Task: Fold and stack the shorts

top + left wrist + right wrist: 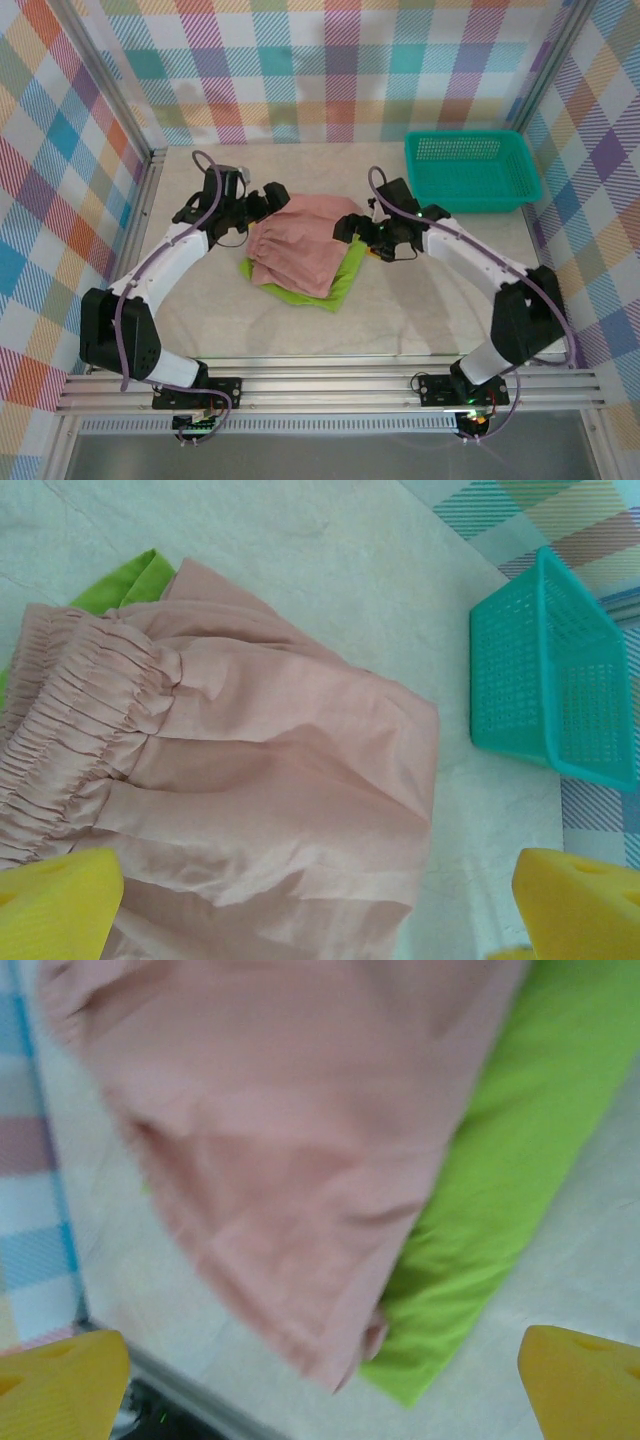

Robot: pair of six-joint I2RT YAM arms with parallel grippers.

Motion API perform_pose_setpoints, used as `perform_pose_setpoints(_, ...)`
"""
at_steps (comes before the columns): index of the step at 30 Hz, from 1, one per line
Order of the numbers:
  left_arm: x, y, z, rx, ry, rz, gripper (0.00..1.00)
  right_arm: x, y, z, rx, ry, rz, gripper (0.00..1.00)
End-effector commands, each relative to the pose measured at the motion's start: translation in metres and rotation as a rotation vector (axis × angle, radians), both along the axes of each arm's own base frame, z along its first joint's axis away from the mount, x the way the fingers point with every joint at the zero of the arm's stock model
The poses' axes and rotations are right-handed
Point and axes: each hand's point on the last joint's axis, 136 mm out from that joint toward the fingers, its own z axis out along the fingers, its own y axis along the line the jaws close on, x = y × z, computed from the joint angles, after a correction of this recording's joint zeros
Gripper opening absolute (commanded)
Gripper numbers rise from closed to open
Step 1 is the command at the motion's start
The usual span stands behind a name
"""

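On the surface we see the lime green shorts lying flat. The salmon pink shorts are spread over them, gathered waist at the left. Our left claw and right claw flank the pink pair, both released. Beyond sits the teal basket.

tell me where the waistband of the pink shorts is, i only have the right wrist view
Observer: The gathered waistband runs along the left edge of the pink shorts.
Operator: is the left gripper holding them
Observer: No, the left gripper is open, its fingers wide apart, at the shorts' far left corner.
Operator: anything else around
Observer: A teal basket sits at the far right, apart from the shorts, with nothing in it.
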Motion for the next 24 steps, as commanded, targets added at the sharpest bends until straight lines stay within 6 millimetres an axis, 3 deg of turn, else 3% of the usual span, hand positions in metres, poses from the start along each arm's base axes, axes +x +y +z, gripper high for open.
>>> perform_pose_setpoints(1, -0.009, 0.006, 0.003, 0.018, 0.003, 0.000, 1.00, 0.012, -0.004, -0.033, -0.093, 0.050, -0.018, 0.99)
perform_pose_setpoints(6, -0.019, 0.010, -0.001, 0.024, 0.007, -0.002, 1.00, 0.026, 0.002, -0.067, -0.113, 0.110, -0.016, 1.00)
perform_pose_setpoints(9, -0.024, 0.014, -0.005, 0.039, 0.008, 0.008, 1.00, 0.034, 0.014, -0.077, -0.075, 0.127, -0.009, 0.91)
perform_pose_setpoints(15, -0.026, 0.018, -0.010, 0.058, 0.015, 0.023, 1.00, 0.054, 0.052, -0.077, 0.031, 0.131, 0.007, 0.67)
perform_pose_setpoints(20, -0.024, 0.025, -0.016, 0.091, 0.025, 0.045, 1.00, 0.083, 0.093, -0.075, 0.106, 0.130, -0.002, 0.55)
perform_pose_setpoints(24, -0.023, 0.030, -0.020, 0.101, 0.027, 0.067, 1.00, 0.113, 0.131, -0.073, 0.147, 0.107, 0.033, 0.52)
